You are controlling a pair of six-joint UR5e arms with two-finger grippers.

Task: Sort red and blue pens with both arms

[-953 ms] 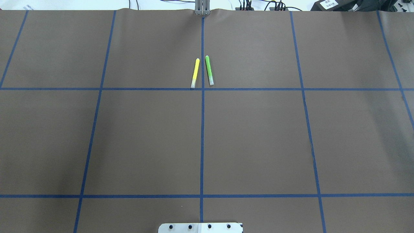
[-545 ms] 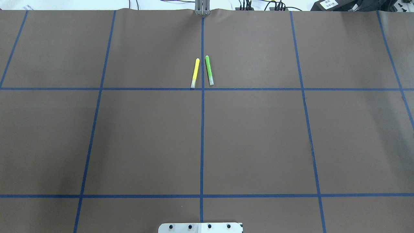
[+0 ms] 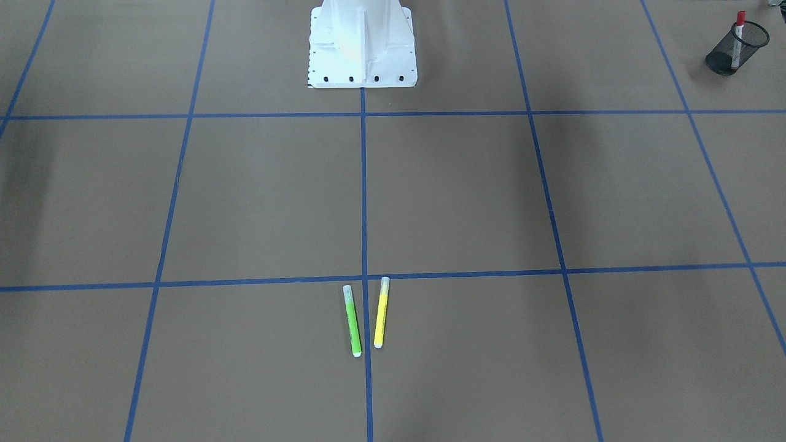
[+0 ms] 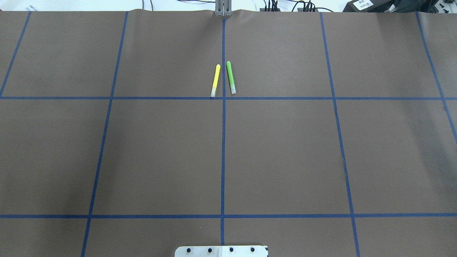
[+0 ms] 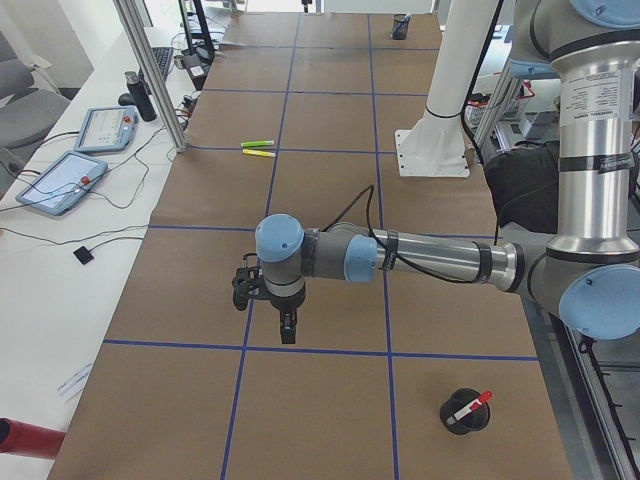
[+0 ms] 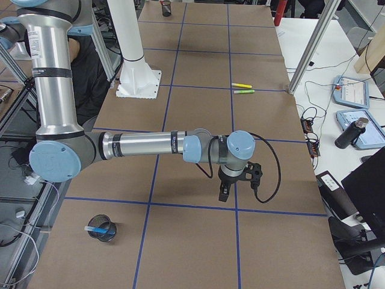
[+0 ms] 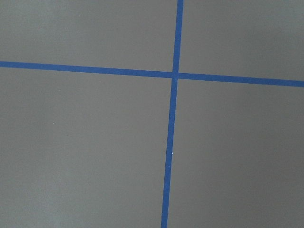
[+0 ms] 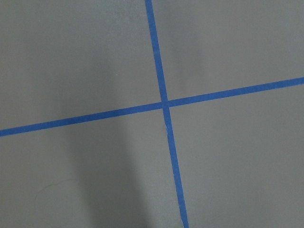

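The red pen (image 3: 739, 34) stands in a black mesh cup (image 3: 723, 60) at the table's end on my left; the left-side view shows the red pen (image 5: 468, 407) leaning in that cup (image 5: 460, 422). The blue pen (image 6: 100, 229) lies in another black cup (image 6: 95, 235) at the end on my right. My left gripper (image 5: 288, 330) points down over the brown mat, away from its cup. My right gripper (image 6: 223, 194) does the same on its side. I cannot tell whether either is open or shut. Both wrist views show only mat and blue tape.
A green highlighter (image 4: 231, 77) and a yellow highlighter (image 4: 215, 80) lie side by side at the far middle of the mat. The white robot base (image 3: 362, 43) stands at the near edge. Tablets (image 5: 62, 180) and cables lie on the side bench.
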